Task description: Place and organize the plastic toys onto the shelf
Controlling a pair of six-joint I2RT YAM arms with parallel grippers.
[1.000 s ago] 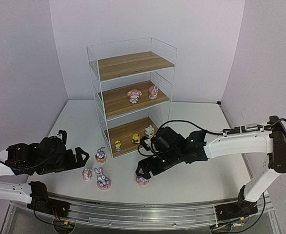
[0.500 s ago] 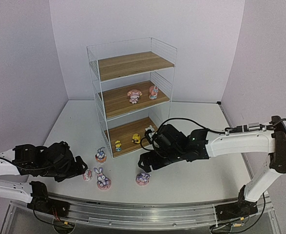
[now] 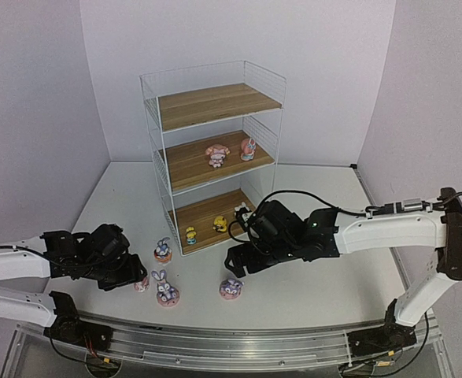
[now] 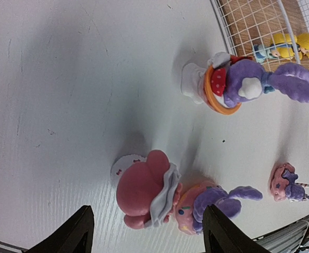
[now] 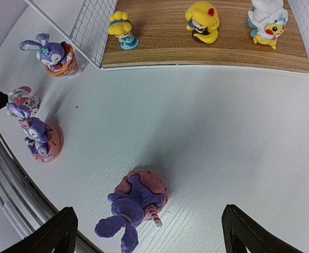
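The shelf [image 3: 215, 150] stands at the back of the table. Two toys are on its middle board and three small ones [image 5: 201, 22] on the bottom board. My left gripper [image 4: 148, 221] is open, its fingers either side of a pink-and-white round toy [image 4: 143, 190] on the table, with gaps on both sides. Close to the right of that toy stands a purple bunny on a pink base [image 4: 212, 203]. Another bunny in an orange ring [image 4: 238, 81] stands nearer the shelf. My right gripper [image 5: 149, 221] is open above a purple bunny on a pink base [image 5: 136, 203].
The shelf's white wire side [image 4: 249, 21] is close to the ringed bunny. A metal rail [image 3: 238, 346] runs along the table's near edge, just past the toys. The right arm's black cable [image 3: 309, 197] loops above the table by the shelf's bottom board.
My left gripper has come down to the pink-and-white toy, and its jaws have narrowed. My right gripper has shifted a little above the purple bunny.
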